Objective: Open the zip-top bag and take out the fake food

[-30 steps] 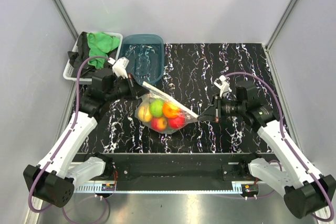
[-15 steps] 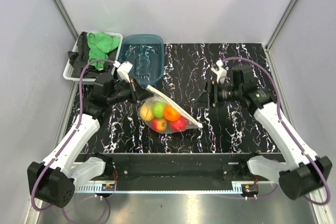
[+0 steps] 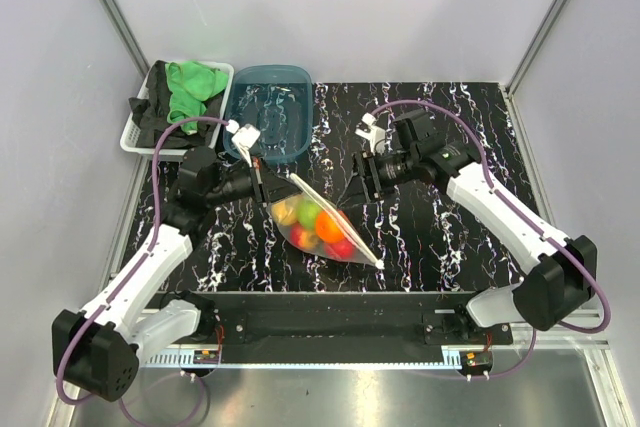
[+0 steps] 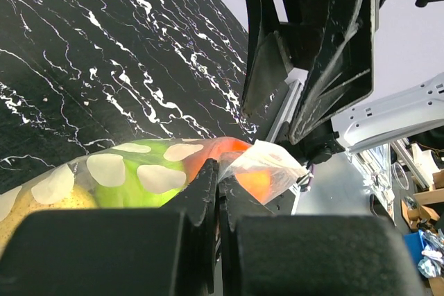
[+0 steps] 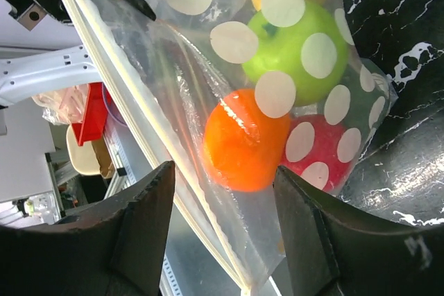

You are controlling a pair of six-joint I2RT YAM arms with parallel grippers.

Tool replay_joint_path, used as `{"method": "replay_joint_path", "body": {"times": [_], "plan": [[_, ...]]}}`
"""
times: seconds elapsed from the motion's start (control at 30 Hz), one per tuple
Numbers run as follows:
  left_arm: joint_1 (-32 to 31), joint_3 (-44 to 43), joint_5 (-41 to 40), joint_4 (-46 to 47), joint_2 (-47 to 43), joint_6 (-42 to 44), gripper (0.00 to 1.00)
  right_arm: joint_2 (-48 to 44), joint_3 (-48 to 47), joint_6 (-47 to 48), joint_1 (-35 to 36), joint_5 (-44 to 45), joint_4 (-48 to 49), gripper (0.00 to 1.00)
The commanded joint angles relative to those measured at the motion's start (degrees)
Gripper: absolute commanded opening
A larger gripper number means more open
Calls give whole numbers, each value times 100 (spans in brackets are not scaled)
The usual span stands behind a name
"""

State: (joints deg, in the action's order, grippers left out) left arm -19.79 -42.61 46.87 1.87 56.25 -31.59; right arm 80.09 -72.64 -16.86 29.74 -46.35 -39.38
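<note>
While we are pinching one corner of the zip-top bag (image 5: 173, 67) in our left gripper (image 3: 262, 175), it is hanging slanted over the table (image 3: 440, 137), the fake food (image 3: 320, 227) sagging inside. Our right gripper (image 3: 358, 190) is closing beside the sealed edge, likely to grip it.

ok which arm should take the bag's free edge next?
Right. The left claw is shut on a corner of the bag, so it is occupied. The right claw is open and faces the zip strip, which lies just ahead of its fingers.
</note>
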Motion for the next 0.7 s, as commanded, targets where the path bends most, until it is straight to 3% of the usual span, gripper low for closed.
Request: {"method": "replay_joint_path", "body": {"times": [0.0, 0.43, 0.57, 0.6, 0.67], "plan": [[2, -80, 182, 464, 26, -22, 0, -152, -136, 175, 199, 12, 140, 66], [-7, -335, 129, 463, 281, -224, 0, 94, -110, 148, 682, 512, 220, 50], [-25, -537, -11, 341, 413, -303, 0, 24, -48, 122, 691, 775, 132, 31], [-33, -677, -55, 201, 422, -286, 0, 6, -31, 96, 683, 811, 123, 21], [-103, -844, -423, -62, 439, -216, 6, -81, -57, 43, 683, 1012, 27, 11]]}}
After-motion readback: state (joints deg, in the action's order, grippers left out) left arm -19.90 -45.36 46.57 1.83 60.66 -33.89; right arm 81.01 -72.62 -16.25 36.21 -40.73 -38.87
